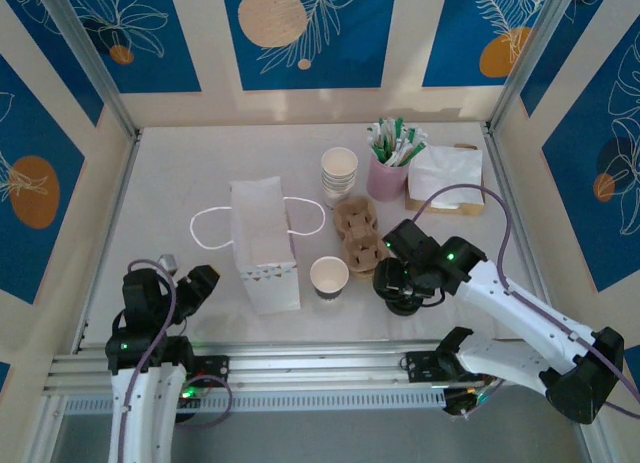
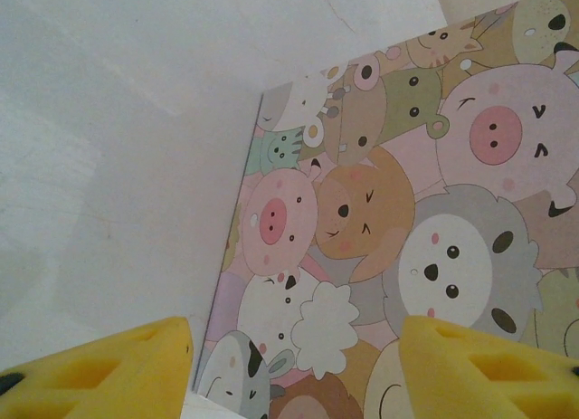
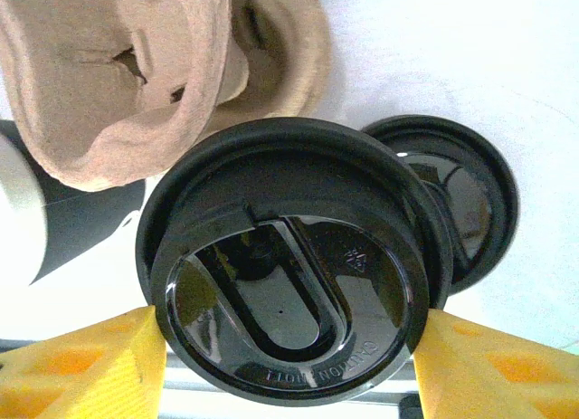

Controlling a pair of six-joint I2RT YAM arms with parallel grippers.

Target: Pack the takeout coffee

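A white paper bag (image 1: 262,245) sits left of centre, its handles spread on the table. In the left wrist view its face printed with cartoon animals (image 2: 398,211) lies just beyond my left gripper (image 2: 294,365), which is open and holds nothing. That gripper (image 1: 200,281) is at the bag's near left corner. An open coffee cup (image 1: 329,277) stands to the right of the bag. My right gripper (image 1: 397,283) is shut on a black lid (image 3: 289,274), a yellow pad touching each side of the rim. A second black lid (image 3: 475,202) lies just in front of it.
Brown pulp cup carriers (image 1: 358,233) lie beside the cup and fill the upper left of the right wrist view (image 3: 136,75). At the back stand a stack of paper cups (image 1: 339,173), a pink holder of stirrers (image 1: 388,173) and a napkin box (image 1: 445,178). Walls enclose the table.
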